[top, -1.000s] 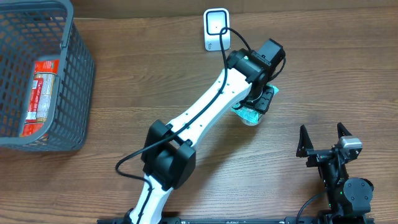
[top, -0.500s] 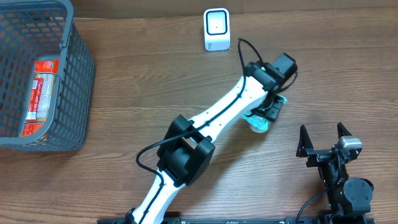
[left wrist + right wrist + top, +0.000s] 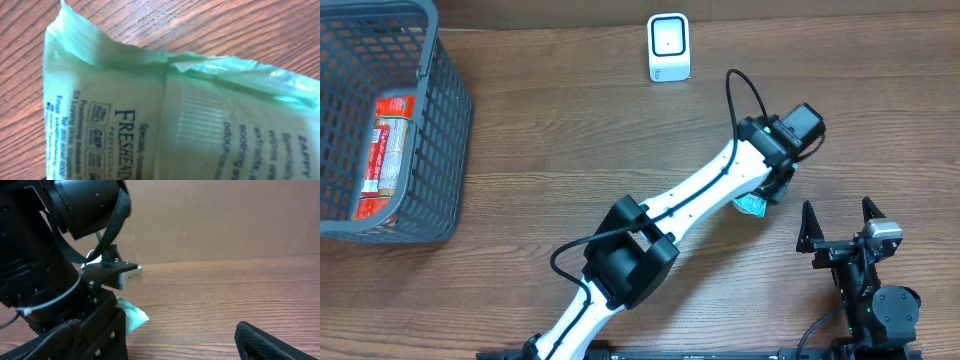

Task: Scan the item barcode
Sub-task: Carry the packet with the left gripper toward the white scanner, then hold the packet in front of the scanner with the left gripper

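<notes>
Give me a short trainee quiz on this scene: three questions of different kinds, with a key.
1. True or false: the green packet lies in the grey basket.
2. The left gripper is: A open and empty; B shut on the green packet; C out of view.
3. What colour is the pack inside the grey basket?
Key: 1 false; 2 B; 3 red.

A brown wood-grain table (image 3: pixel 520 150) meets a plain tan wall (image 3: pixel 225 220).
</notes>
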Action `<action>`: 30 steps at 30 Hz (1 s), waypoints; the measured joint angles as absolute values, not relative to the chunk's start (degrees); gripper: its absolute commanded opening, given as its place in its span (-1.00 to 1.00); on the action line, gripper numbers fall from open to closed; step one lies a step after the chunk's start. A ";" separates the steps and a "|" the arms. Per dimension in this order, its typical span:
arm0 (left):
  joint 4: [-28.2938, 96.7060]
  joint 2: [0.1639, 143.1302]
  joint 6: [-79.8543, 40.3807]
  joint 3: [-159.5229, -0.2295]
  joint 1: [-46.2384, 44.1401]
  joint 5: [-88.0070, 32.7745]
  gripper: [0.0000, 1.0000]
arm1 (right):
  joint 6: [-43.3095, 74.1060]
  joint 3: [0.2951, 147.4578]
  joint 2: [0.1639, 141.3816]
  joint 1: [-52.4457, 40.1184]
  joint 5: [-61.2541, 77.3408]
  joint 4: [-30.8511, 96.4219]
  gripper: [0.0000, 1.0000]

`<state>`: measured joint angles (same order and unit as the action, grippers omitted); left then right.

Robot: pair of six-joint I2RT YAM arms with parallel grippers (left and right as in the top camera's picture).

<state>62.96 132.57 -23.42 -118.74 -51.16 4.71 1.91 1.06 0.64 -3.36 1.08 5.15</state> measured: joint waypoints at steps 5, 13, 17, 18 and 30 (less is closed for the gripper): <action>62.96 132.57 -23.86 -118.74 -53.54 7.31 -0.24 | 1.91 1.06 0.62 -3.36 1.06 5.15 1.00; 62.54 132.57 -23.90 -118.74 -53.98 8.32 -0.20 | 1.89 1.06 0.62 -3.38 1.08 5.15 1.00; 61.84 132.99 -23.90 -118.50 -53.91 8.58 -0.20 | 1.93 1.06 0.64 -3.36 1.08 5.15 1.00; 61.45 133.10 -23.88 -118.30 -53.91 8.64 -0.19 | 1.91 1.06 0.62 -3.38 1.08 5.17 1.00; 59.72 133.25 -24.47 -116.07 -53.91 8.84 0.67 | 1.91 1.06 0.62 -3.38 1.08 5.17 1.00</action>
